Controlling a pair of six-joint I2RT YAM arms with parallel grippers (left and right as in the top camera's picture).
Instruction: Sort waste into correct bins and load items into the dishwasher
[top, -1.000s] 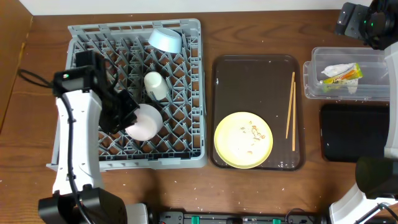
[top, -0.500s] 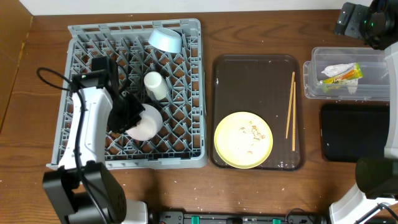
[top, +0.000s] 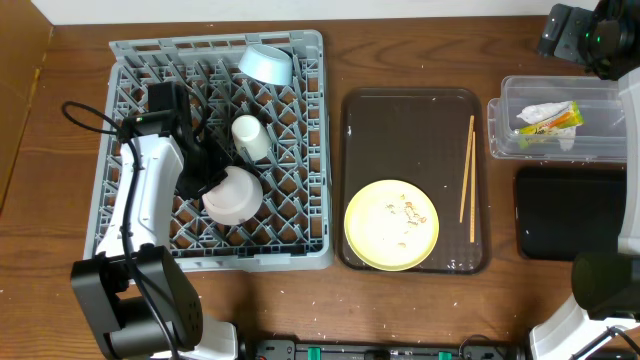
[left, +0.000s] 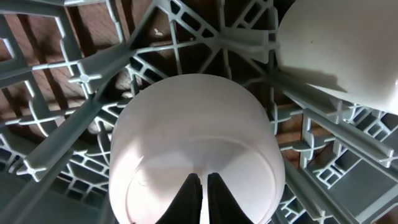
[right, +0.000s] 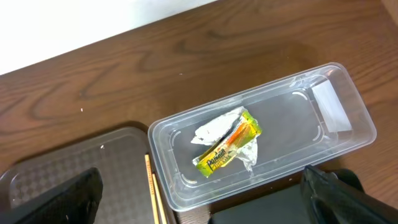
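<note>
The grey dish rack (top: 325, 150) holds a light blue bowl (top: 266, 63), a cream cup (top: 249, 138) and a pinkish-white bowl (top: 235, 197). My left gripper (top: 207, 182) is inside the rack, shut at the pinkish-white bowl (left: 193, 137), its fingers (left: 203, 186) pinched close. The cream cup (left: 342, 43) sits just beyond. The yellow plate (top: 391, 225) carries crumbs (top: 408, 215). The chopsticks (top: 467, 180) lie beside it. My right gripper (right: 199, 186) is wide open above the clear tub (right: 348, 118), which holds the wrapper (right: 227, 149) and paper wad (right: 214, 129).
The plate and chopsticks lie on a dark brown serving tray (top: 410, 120) between the rack and the bins. The flat black tray (top: 570, 215) lies in front of the clear tub (top: 505, 140) at the right edge. The right arm (top: 590, 35) hangs at the far right corner.
My left arm has swung further into the rack, and the pinkish-white bowl has stayed in about the same spot. The right arm has not moved.
</note>
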